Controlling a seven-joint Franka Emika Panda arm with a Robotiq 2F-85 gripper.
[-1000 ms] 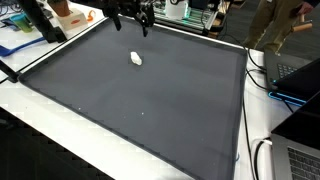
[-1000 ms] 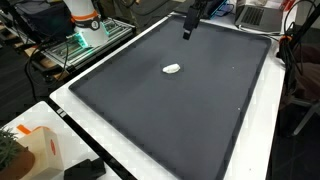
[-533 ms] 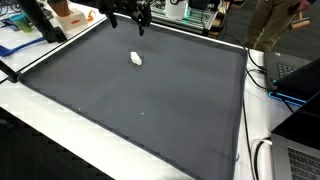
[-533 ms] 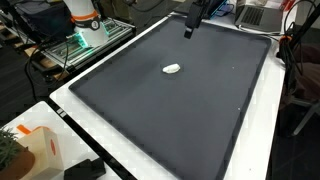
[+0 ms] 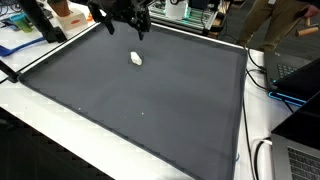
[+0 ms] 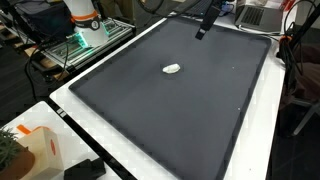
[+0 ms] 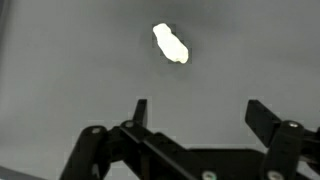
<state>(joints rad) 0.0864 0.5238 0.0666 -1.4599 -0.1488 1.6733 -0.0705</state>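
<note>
A small white lump [image 5: 136, 58] lies on the dark grey mat [image 5: 150, 100], toward its far side. It shows in both exterior views, white lump [image 6: 173, 69], and in the wrist view as a bright oblong white lump [image 7: 170, 44]. My gripper [image 5: 141, 30] hangs in the air above the mat's far edge, apart from the lump. In the wrist view the gripper [image 7: 198, 108] stands open, its two black fingers wide apart with only bare mat between them. The lump lies ahead of the fingertips [image 7: 141, 106], not between them.
The mat [image 6: 180, 100] covers most of a white table [image 6: 75, 110]. An orange-and-white box [image 6: 35, 150] sits at a corner. A second robot's base [image 6: 85, 20], cables, laptops [image 5: 295, 80] and a standing person [image 5: 280, 20] surround the table.
The arm has shifted along the mat's far edge and swung a little. The jaws stay open. The white lump has not moved.
</note>
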